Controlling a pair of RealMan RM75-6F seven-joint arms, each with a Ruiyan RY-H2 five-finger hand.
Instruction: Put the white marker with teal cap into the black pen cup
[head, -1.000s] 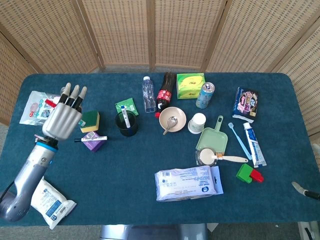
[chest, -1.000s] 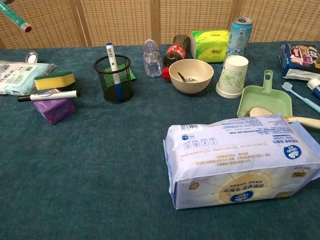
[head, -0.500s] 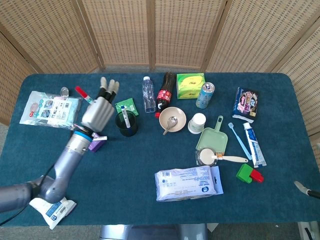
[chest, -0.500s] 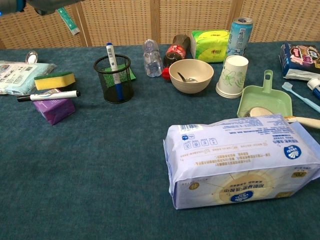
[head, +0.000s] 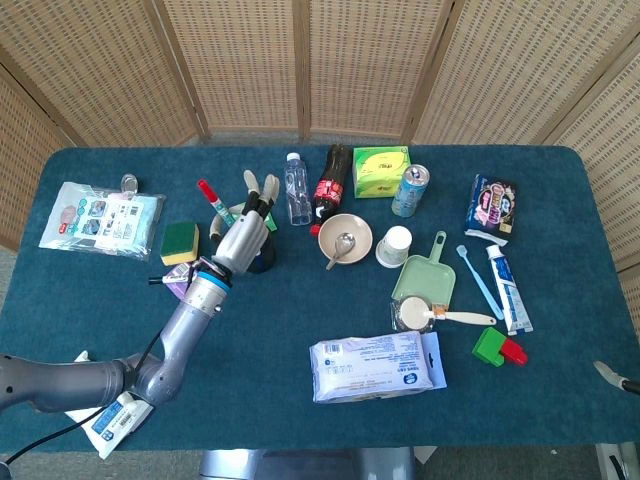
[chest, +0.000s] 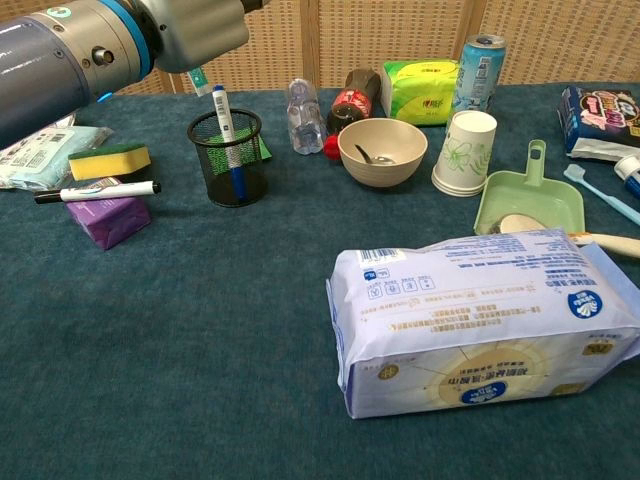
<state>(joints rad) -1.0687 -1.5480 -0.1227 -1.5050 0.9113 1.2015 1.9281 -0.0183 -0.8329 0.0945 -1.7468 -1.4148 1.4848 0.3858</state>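
Since a second ago the left hand (head: 243, 238) has swung from the far left of the worktop (head: 300, 330) across to the black pen cup (chest: 229, 157), carrying the white marker with teal cap (head: 216, 205) with it; it now sits over the cup, its fingers pointing away toward the screen; the marker is gripped on the thumb side and sticks up and to the left, red end highest, while the chest view shows only its lower tip (chest: 199, 81) just left of the cup's rim; the other fingers are spread; a blue-capped pen (chest: 226, 125) already stands in the cup; the right hand (head: 612, 376) barely shows at the frame edge and I cannot tell its state. Judged from here, the tilted marker may strike the rim or the standing pen, tipping the light mesh cup, or drop outside toward the yellow sponge (chest: 109, 160).
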